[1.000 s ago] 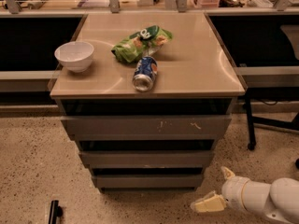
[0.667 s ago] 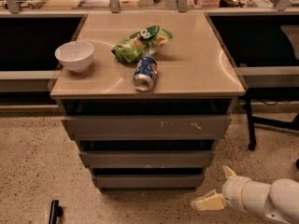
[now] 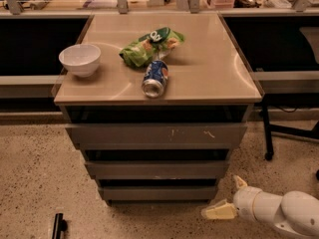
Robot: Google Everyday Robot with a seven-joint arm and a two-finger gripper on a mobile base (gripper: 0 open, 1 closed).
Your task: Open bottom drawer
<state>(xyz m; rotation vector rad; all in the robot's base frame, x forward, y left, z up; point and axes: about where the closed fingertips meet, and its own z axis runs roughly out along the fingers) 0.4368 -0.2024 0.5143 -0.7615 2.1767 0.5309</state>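
1. Fingers [image 3: 219, 211]: two pale, tapered tips spread wide apart, nothing between them. One points left along the floor, the other angles up.
2. Gripper [image 3: 222, 197]: low, near-right of the scene, just above the speckled floor [image 3: 35, 173]. White arm [image 3: 284, 213] runs off the right edge.
3. Bottom drawer [image 3: 158, 192]: lowest and slimmest of three grey fronts, plain panel, none of its inside showing. Gripper sits just right of its right end, slightly nearer, not touching.
4. Middle drawer [image 3: 157, 169]: directly above, a bit wider, small pale chip on the lower edge.
5. Top drawer [image 3: 157, 133]: widest front, pale scratch marks right of centre.
6. Desk [image 3: 214, 68]: tan top. White bowl [image 3: 79, 59] upright at the left edge; green chip bag [image 3: 149, 46] around the middle; blue can [image 3: 155, 77] on its side, just in front of the bag, open end facing near.
7. Small black object [image 3: 58, 225] on the floor, near-left.
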